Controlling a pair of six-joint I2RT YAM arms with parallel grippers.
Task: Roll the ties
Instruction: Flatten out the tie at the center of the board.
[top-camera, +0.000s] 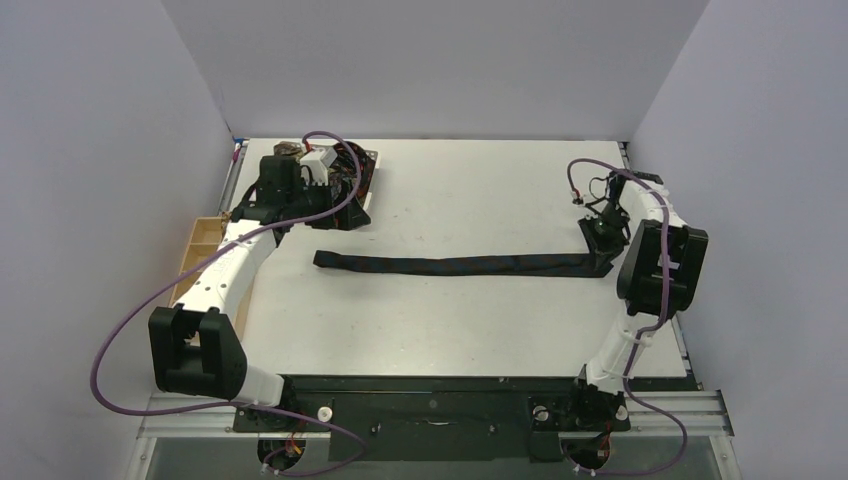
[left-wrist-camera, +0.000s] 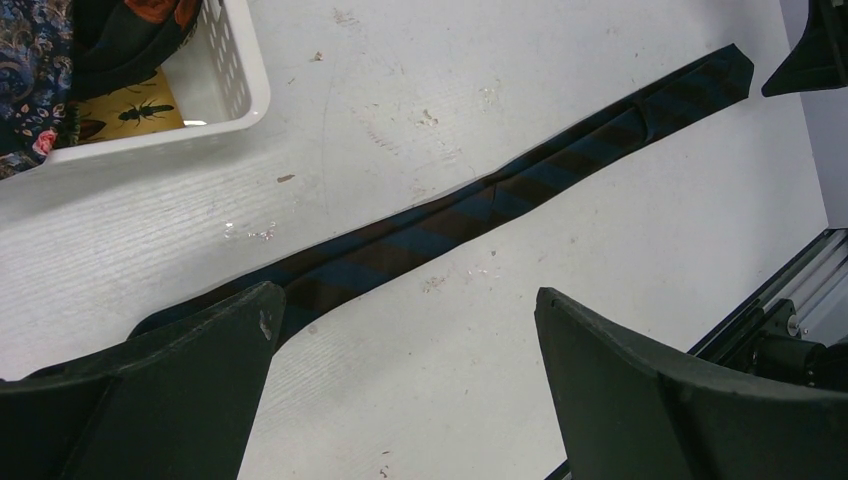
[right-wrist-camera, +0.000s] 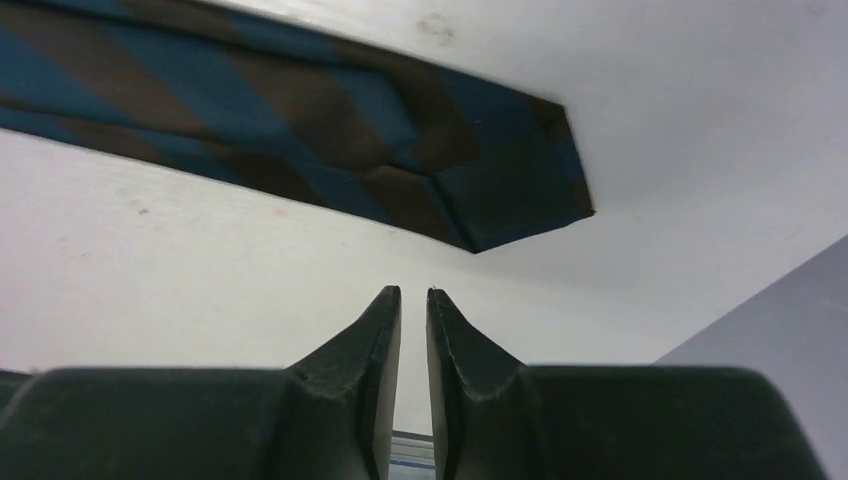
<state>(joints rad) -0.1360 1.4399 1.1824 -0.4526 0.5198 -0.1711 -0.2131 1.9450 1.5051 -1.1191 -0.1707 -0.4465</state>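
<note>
One tie (top-camera: 460, 266), dark with blue and brown diagonal stripes, lies flat and stretched out across the middle of the table. In the left wrist view it (left-wrist-camera: 450, 220) runs from lower left to upper right, its narrow end passing behind one finger. My left gripper (left-wrist-camera: 405, 295) is open and empty just above that end, beside the basket (top-camera: 335, 212). My right gripper (right-wrist-camera: 412, 292) is shut with nothing between its jaws, just short of the tie's wide pointed end (right-wrist-camera: 480, 190), at the right of the table (top-camera: 597, 232).
A white lattice basket (left-wrist-camera: 245, 90) at the back left holds patterned fabric, including a yellow piece with an insect print (left-wrist-camera: 130, 110). A pale wooden tray (top-camera: 200, 240) sits at the left table edge. Grey walls close three sides.
</note>
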